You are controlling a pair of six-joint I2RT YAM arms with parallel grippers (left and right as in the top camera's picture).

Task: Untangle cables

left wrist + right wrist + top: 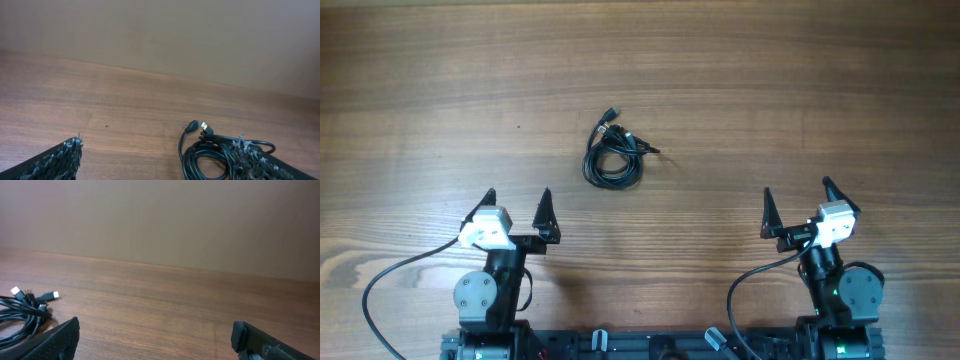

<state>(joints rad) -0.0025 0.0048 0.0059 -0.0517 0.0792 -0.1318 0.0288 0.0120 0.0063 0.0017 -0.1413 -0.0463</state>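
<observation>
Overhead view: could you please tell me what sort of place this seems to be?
Likely a robot test bench: a wood-grain table with a plain beige wall behind, a tangled bundle of cables, and the left gripper and right gripper open at its near edge.

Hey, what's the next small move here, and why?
Probably ease the left gripper forward and to its right toward the cables: they lie untouched in one coiled bundle, nearer that arm, while it and the right gripper are open and empty.
</observation>
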